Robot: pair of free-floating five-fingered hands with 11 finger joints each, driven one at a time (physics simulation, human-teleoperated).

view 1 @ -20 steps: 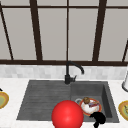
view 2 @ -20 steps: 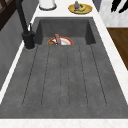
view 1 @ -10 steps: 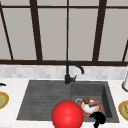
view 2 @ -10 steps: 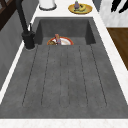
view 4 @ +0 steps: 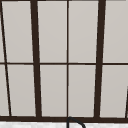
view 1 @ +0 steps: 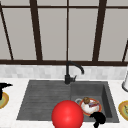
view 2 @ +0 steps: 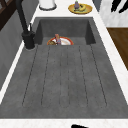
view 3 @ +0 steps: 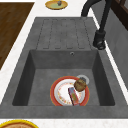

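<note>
My right hand (view 1: 98, 117) hovers at the sink's front edge, just in front of a red-rimmed plate (view 1: 98, 109) that lies in the basin. The plate (view 3: 56, 93) carries a white dish, a brown round item (view 3: 80, 85) and a small bar (view 3: 73, 96). In the left side view this hand (view 2: 117, 5) shows at the top right with straight, spread fingers that hold nothing. A large red ball (view 1: 67, 115) sits to its left at the front edge. My left hand (view 1: 3, 87) floats at the far left above a yellow plate (view 1: 3, 100), and its tip shows at the bottom edge (view 2: 78, 126).
A black faucet (view 1: 69, 72) stands behind the dark sink (view 1: 37, 100), whose ribbed drainboard (view 2: 65, 77) lies left of the basin. A second yellow plate (view 1: 123, 108) with food and a white container (view 1: 125, 83) rest on the right counter. A window rises behind.
</note>
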